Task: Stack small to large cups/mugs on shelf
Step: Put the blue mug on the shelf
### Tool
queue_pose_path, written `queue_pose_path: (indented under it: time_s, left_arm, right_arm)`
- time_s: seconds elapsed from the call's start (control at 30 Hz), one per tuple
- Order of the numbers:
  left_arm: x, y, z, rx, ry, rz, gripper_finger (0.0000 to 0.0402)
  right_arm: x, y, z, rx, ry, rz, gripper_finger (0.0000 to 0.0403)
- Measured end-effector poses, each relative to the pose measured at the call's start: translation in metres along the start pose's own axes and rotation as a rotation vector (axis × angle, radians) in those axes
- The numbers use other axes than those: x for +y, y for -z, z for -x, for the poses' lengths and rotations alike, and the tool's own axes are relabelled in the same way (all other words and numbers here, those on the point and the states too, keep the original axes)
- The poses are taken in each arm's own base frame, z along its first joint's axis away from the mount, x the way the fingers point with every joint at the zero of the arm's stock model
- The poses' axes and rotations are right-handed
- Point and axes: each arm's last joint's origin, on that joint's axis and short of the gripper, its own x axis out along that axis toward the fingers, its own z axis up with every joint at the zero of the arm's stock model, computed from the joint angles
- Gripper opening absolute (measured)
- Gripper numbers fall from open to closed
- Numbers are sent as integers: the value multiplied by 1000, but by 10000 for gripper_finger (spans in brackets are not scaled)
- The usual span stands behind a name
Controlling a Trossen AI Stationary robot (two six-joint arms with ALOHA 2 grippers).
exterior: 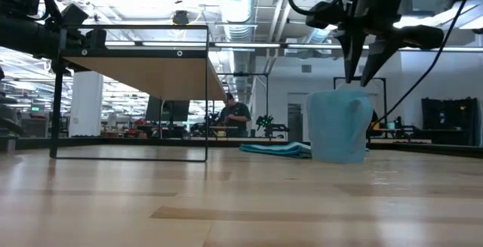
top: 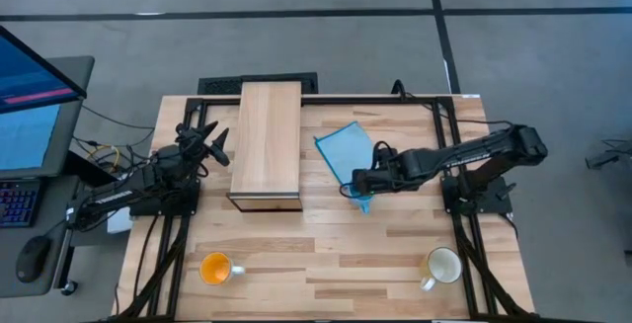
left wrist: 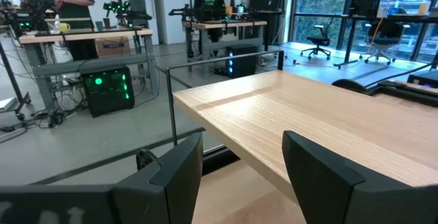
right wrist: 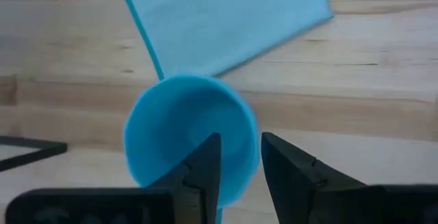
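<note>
The small light-blue mug point(top: 364, 202) stood upright on the table point(top: 326, 264), just beside the corner of the flat blue sheet point(top: 345, 150) and right of the long wooden shelf point(top: 267, 140). The right gripper point(right wrist: 238, 157) hung over it, fingers parted only narrowly, just above the mug's rim; they weren't pinching it. The left gripper point(top: 215, 141) waited open beside the shelf. The orange mug point(top: 215, 268) and cream mug point(top: 442, 265) sat well apart near the front edge.

The right claw point(top: 359, 193) hides most of the light-blue mug point(top: 365, 204) from above.
</note>
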Motion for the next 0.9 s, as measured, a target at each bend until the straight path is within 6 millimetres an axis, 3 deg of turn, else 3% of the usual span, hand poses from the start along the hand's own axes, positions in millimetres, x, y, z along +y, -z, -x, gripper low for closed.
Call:
queue_pose_path:
  time_s: [0.43,0.9]
  left_arm:
    - [0,0,0,0,0,-5,195]
    - [0,0,0,0,0,-3,195]
  right_arm:
    - [-1,1,-2,12,6,8,123]
    - [-13,7,-35,105,-3,-31,123]
